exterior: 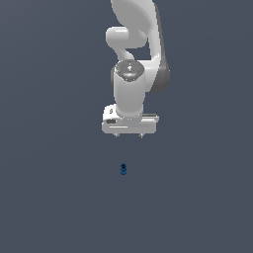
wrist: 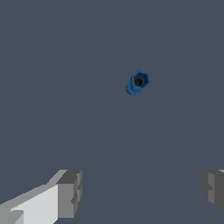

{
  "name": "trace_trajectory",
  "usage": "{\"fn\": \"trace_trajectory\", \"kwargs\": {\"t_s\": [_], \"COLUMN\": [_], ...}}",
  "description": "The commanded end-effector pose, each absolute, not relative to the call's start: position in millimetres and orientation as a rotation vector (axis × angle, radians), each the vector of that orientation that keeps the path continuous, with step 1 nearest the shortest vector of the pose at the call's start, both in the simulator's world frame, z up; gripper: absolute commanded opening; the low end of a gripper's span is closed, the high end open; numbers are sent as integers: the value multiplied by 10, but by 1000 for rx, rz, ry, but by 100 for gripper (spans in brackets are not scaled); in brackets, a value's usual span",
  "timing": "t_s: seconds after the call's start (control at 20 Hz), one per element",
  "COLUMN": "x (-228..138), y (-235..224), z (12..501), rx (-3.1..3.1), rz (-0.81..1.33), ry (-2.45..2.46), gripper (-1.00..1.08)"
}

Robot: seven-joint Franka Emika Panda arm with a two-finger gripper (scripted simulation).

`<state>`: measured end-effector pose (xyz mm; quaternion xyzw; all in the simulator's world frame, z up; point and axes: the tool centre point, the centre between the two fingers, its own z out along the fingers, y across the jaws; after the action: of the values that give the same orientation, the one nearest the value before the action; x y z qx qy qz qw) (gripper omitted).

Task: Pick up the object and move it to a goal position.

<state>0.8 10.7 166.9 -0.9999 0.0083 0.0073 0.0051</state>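
1. One white gripper (exterior: 128, 134) hangs at the centre of the exterior view, pointing down, its fingers (wrist: 70, 192) spread wide and holding nothing, probably readied for a grasp.
2. One small dark-blue peg (exterior: 123, 169) rests on the grey floor (exterior: 49, 197) just below the gripper in that frame, well apart from it.
3. One judgement: the grasp has not begun, so the arm must descend and centre over the peg.

Small blue peg (exterior: 123, 169) standing on grey floor (exterior: 59, 197)
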Motion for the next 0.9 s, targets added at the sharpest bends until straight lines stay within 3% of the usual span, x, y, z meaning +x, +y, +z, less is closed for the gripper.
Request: {"fn": "trace_trajectory", "kwargs": {"t_s": [0.0, 0.45, 0.85], "x": [8, 105, 132], "y": [107, 420, 400], "z": [1669, 1800, 1777], "rx": [-3131, -3102, -3103], "rz": [23, -29, -28], "ry": [26, 2, 4], "gripper": [100, 100, 100]}}
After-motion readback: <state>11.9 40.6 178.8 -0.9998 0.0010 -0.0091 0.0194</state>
